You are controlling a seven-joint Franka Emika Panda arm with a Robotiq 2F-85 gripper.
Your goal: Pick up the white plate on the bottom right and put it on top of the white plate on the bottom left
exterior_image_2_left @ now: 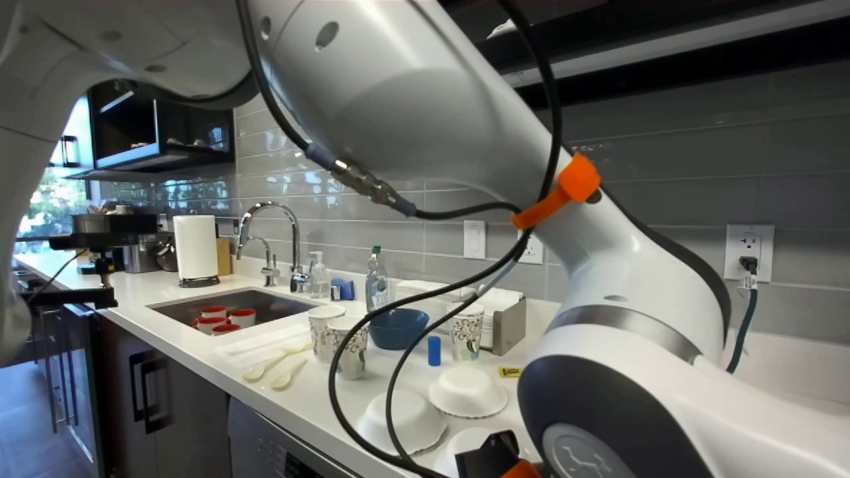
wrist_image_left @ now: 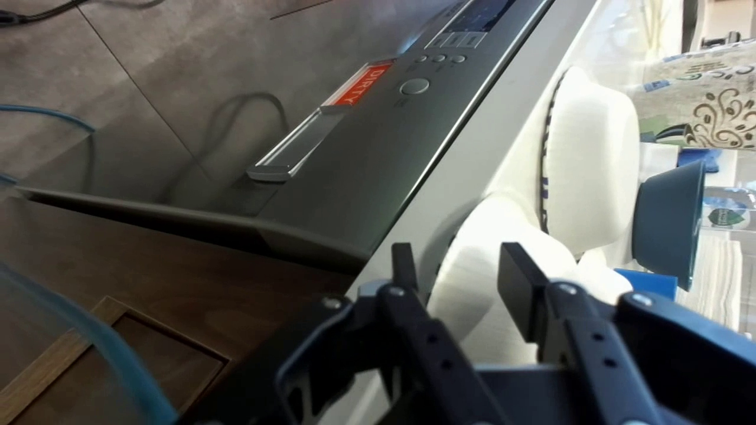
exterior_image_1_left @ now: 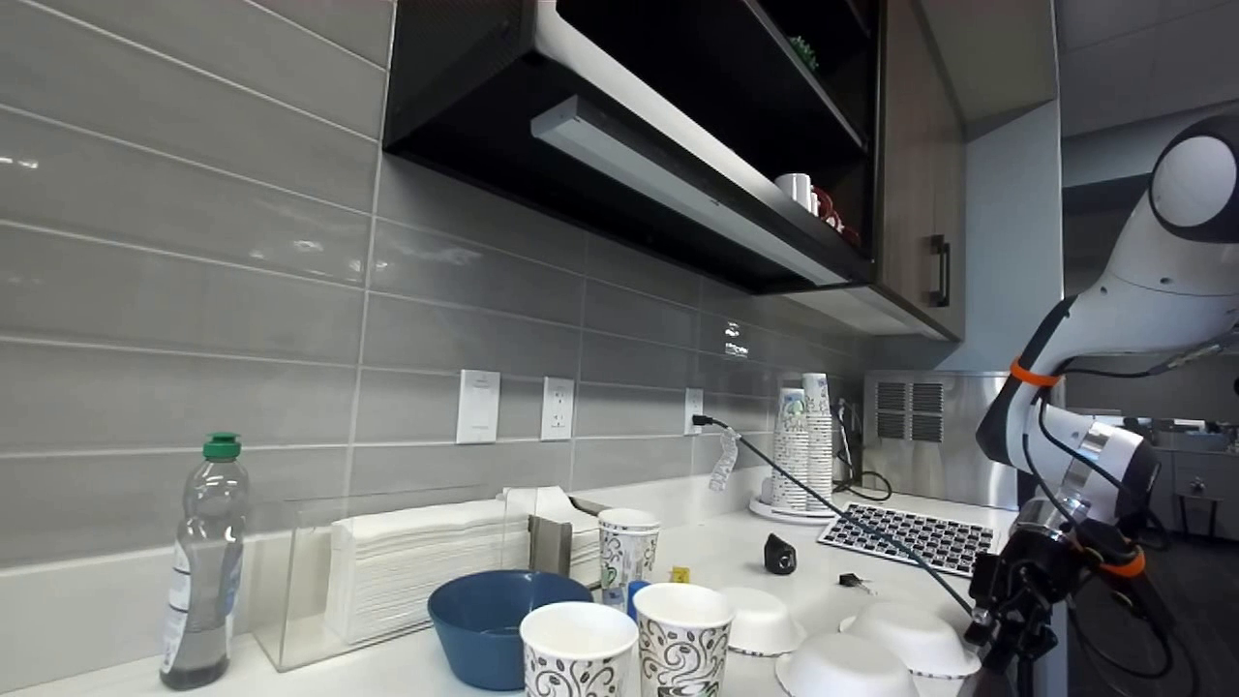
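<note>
"Before you squeeze anything, what is around you?"

"Largest first: a grey tiled wall (exterior_image_1_left: pixel 174 290), the white countertop (exterior_image_2_left: pixel 302 401), a dishwasher (wrist_image_left: pixel 378 177) under its front edge, the Panda arm (exterior_image_2_left: pixel 412 99) I hang from, then my gripper (wrist_image_left: pixel 460 262), near that edge."

"And smaller?"

"A blue bowl (exterior_image_1_left: pixel 474 634) farther off, then the white paper bowl nearest me (exterior_image_1_left: pixel 910 637), upside down on the countertop just ahead of my gripper. I make out no flat plates, so I take it for the one to lift. The second paper bowl (wrist_image_left: pixel 590 165), just beside it along the edge, would be where it goes; a third paper bowl (exterior_image_2_left: pixel 468 390) lies closer to the wall. Past the second one stand swirl-printed paper cups (exterior_image_1_left: pixel 682 639)."

"Your fingers (wrist_image_left: pixel 404 265)?"

"Spread, nothing pinched. The nearest bowl shows in the gap between them — whether one of them brushes its side, I can't tell."

"How could this go badly?"

"It lies mouth-down, so there is little edge to catch. Gripping the sloping side too high, I could slip off or crumple it; dipping too low, I could jam a finger on the countertop. A forward push might shove it into its neighbour, and that into the cups. A sideways one — off the front edge. And if I release it tilted, it may perch crooked and slide."
</note>
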